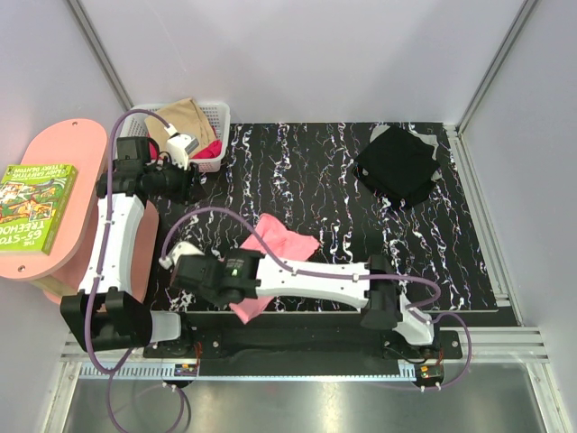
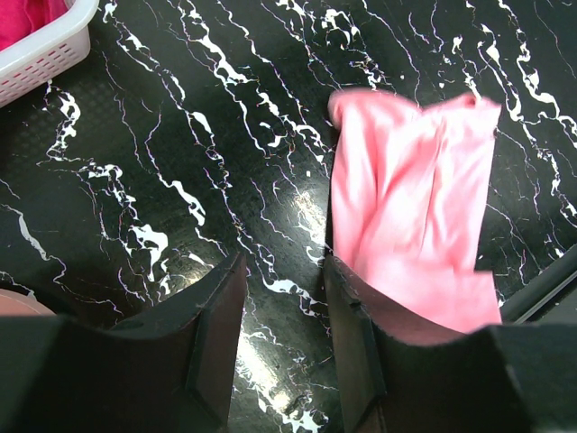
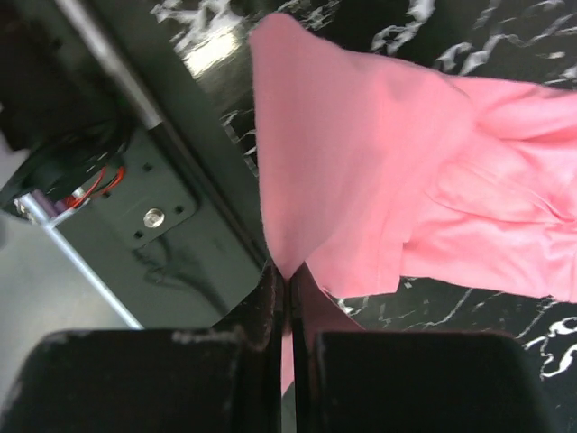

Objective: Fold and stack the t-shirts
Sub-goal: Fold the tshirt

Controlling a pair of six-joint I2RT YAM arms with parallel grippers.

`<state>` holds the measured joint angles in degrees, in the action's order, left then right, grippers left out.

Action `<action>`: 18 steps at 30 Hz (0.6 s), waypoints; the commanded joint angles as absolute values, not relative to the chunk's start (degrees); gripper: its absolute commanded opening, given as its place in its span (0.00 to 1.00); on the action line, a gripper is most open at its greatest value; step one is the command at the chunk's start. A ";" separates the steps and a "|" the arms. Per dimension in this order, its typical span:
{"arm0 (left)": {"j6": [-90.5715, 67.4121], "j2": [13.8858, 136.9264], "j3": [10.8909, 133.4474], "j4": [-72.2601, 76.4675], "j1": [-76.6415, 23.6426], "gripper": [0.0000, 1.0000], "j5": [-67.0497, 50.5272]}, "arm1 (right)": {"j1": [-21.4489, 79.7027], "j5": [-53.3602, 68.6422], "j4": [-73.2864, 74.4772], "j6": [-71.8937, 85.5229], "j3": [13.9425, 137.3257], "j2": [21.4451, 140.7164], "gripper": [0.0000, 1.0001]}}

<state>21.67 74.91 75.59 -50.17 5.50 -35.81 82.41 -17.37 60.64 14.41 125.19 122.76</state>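
Note:
A salmon pink t-shirt (image 1: 287, 242) lies crumpled on the black marbled table (image 1: 315, 171) near its front edge. My right gripper (image 1: 236, 293) is shut on an edge of it (image 3: 361, 180), and the cloth is pinched between the fingertips (image 3: 288, 271) over the table's front rail. My left gripper (image 1: 185, 179) hovers open and empty by the basket. In its wrist view the jaws (image 2: 284, 271) stand apart above bare table, with the pink shirt (image 2: 406, 207) just to their right. A black t-shirt (image 1: 397, 164) lies folded at the far right.
A white mesh basket (image 1: 219, 115) at the back left holds a tan shirt (image 1: 185, 117) and a magenta shirt (image 1: 209, 153); its corner shows in the left wrist view (image 2: 41, 50). A pink round side table (image 1: 63, 144) with a book (image 1: 32, 203) stands at left.

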 commanded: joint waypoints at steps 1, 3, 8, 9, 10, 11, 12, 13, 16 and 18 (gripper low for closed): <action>22.76 72.51 76.55 -49.39 5.45 0.45 -37.35 | 84.11 -18.00 64.25 14.59 128.94 123.84 0.00; 22.94 72.42 76.29 -49.48 5.36 0.45 -37.44 | 83.06 -18.72 63.55 14.59 126.31 122.26 0.00; 23.20 72.68 75.85 -49.48 5.36 0.45 -37.35 | 76.74 -17.06 56.88 14.68 116.30 114.72 0.00; 23.20 72.86 75.76 -49.48 5.36 0.45 -37.44 | 74.12 -16.53 55.82 14.50 113.41 113.74 0.00; 23.29 72.95 75.94 -49.40 5.45 0.45 -37.35 | 72.79 -15.65 53.72 14.15 112.16 112.86 0.00; 23.29 73.04 75.94 -49.48 5.36 0.45 -37.35 | 71.64 -15.12 52.66 13.37 111.02 111.72 0.00; 23.29 73.04 76.11 -49.40 5.27 0.45 -37.09 | 69.19 -14.51 50.82 12.84 109.27 111.36 0.00; 23.29 73.21 76.20 -49.48 5.36 0.45 -37.00 | 68.21 -13.46 49.84 12.22 108.47 111.10 0.00; 23.38 73.21 76.38 -49.48 5.45 0.45 -36.83 | 64.44 -11.26 47.55 10.02 107.23 111.53 0.00; 23.47 73.13 76.38 -49.48 5.36 0.45 -36.74 | 62.76 -10.38 46.33 8.35 106.96 112.85 0.00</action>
